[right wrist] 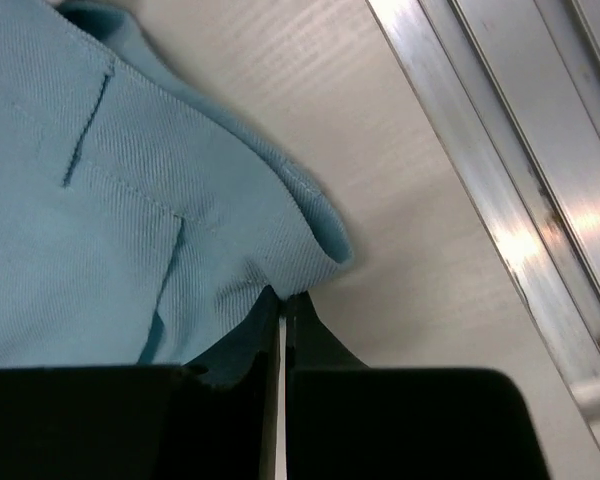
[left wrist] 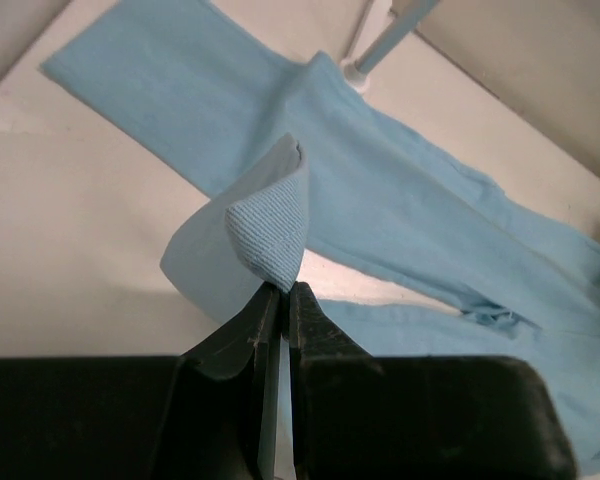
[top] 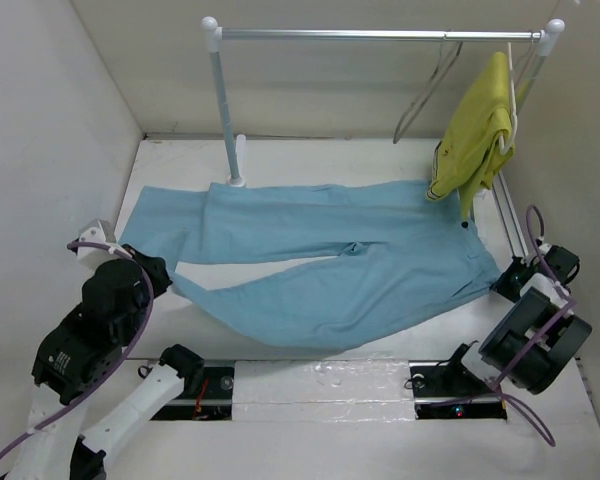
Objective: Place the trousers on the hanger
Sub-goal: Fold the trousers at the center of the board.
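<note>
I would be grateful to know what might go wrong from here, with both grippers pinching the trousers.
The left gripper holds only a thin fold at a leg's end, so the trousers may slip free when lifted. The right gripper pinches just the waistband's edge, with the same risk. The hanger hangs close to the yellow garment, which the lifted cloth might snag.
</note>
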Robot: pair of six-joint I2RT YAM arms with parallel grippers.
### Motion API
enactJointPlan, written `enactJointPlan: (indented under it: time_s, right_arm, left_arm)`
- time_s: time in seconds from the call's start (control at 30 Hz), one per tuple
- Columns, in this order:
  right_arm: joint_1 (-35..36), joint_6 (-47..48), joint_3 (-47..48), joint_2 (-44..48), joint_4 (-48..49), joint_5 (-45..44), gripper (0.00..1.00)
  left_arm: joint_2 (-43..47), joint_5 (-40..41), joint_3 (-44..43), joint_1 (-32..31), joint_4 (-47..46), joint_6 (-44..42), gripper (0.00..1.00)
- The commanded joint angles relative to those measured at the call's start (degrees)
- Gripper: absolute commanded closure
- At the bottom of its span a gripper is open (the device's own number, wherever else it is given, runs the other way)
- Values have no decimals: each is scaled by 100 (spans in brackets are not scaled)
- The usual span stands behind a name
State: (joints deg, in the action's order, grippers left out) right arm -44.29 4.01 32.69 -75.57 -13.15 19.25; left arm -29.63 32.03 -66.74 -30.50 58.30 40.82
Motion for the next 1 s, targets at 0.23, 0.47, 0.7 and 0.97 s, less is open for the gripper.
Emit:
enactJointPlan:
  time_s: [0.23, 0.47, 0.7, 0.97]
  right_arm:
    - [219, 66, 1564, 2379, -3614, -2483, 100]
    - [789, 705, 3611, 2196, -4907, -4480, 100]
    - [993, 1198, 3474, 2081, -4917, -4069, 100]
    - [1133, 1234, 2980, 1880, -4110, -3525, 100]
  left_arm:
    - [-211, 2044, -955, -167, -258, -531, 100]
    - [71, 2290, -1043, -298, 146, -268, 100]
    - [422, 1913, -7, -298, -231, 275, 100]
    - [-921, 1534, 144, -298, -460, 585, 100]
